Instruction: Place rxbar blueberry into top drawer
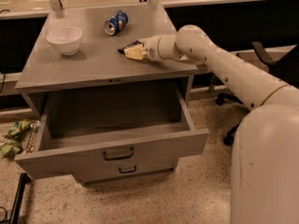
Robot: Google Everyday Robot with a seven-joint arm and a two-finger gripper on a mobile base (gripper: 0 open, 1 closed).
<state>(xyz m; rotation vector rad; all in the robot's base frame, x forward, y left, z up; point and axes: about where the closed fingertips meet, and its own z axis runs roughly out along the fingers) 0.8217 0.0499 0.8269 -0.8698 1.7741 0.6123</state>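
We judge 1 main risk: the small, flat, dark-wrapped rxbar blueberry (129, 46) could slip loose or be pushed along the grey cabinet top (88, 66) toward the blue soda can (116, 22), since only its edge shows beside the cream-coloured gripper (133, 54). It could also fall short of the wide grey top drawer (117, 146), pulled open below. The gripper lies against the bar; we cannot tell whether it has clamped it.

Cream gripper (132, 54) at dark rxbar blueberry (128, 46); grey top drawer (159, 146).
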